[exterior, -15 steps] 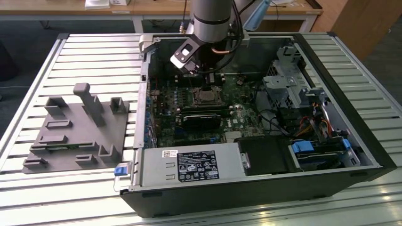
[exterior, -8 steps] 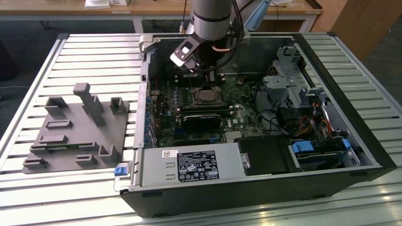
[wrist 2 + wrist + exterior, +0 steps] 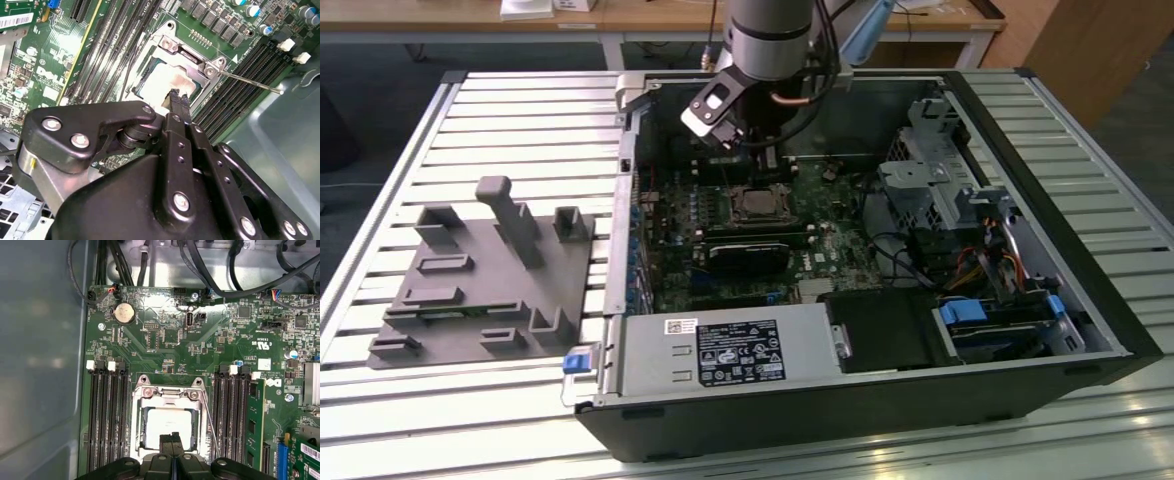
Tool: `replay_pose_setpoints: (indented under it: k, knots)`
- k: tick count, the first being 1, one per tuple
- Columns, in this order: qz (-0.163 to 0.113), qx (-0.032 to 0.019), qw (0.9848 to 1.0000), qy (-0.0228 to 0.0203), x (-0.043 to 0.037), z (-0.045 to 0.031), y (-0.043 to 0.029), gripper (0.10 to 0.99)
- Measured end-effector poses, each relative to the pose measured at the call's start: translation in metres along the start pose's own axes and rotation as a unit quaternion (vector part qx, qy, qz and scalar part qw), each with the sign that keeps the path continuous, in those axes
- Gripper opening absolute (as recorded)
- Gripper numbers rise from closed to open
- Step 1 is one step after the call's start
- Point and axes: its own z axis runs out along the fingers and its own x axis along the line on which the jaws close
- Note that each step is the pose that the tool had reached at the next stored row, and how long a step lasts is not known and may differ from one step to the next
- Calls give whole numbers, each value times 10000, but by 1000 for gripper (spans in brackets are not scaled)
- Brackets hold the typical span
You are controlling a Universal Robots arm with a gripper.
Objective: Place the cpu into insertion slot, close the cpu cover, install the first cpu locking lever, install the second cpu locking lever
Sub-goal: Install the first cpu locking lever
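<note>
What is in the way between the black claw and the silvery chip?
Nothing visible. In the first wrist view the gripper, fingers shut, is directly over the cpu, which lies framed by the cpu cover.

We see a pale silver-grey cpu (image 3: 167,420) inside the silvery cpu cover (image 3: 167,399), on a green motherboard (image 3: 165,347). The end effector (image 3: 172,436) is black. The worktop (image 3: 520,120) is pale grey with ribbed stripes, and the fixture block (image 3: 467,290) is plain grey.
</note>
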Motion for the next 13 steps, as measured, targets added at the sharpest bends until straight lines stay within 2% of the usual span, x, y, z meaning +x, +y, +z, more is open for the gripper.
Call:
replay_pose_setpoints:
  k: [7,13]
  knots:
    - [0,-4,10000,-1,1,-42,1,106]
    - [0,-10,10000,-1,3,-119,3,106]
